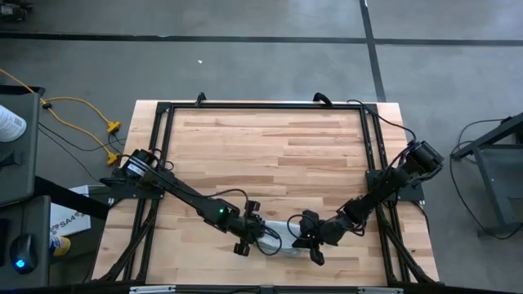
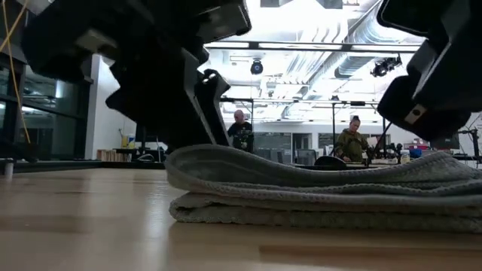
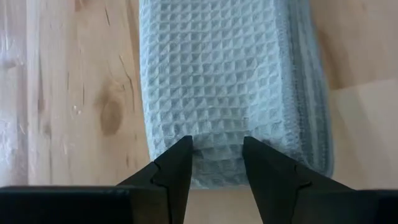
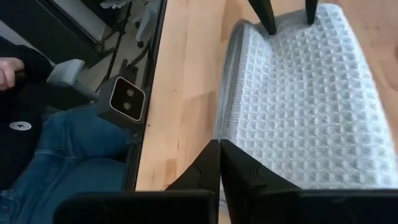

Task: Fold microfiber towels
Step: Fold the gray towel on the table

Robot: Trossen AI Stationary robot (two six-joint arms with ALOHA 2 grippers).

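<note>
The light grey-blue waffle-weave towel (image 1: 282,247) lies folded into a narrow strip of several layers (image 2: 324,196) on the wooden table near its near edge. My left gripper (image 3: 216,149) is open, and its two fingertips stand over the towel's left end (image 3: 217,168). Its fingers also show in the right wrist view (image 4: 268,18). My right gripper (image 4: 219,146) is shut, with its tips at the towel's near long edge (image 4: 227,124) by the right end. In the high view the two grippers (image 1: 263,241) (image 1: 304,243) flank the towel. My left gripper points down at the towel's left end (image 3: 217,168) with its fingers apart. I cannot tell whether the tips touch the cloth. My right gripper's shut tips lie beside the towel's near long edge (image 4: 227,124). I cannot tell whether they touch it.
A black frame rail (image 1: 163,163) runs around the tabletop. A person in jeans (image 4: 62,155) stands close to the table's near edge. People (image 2: 354,139) show in the room far behind. Bare wood (image 1: 270,155) spreads over the table's far half.
</note>
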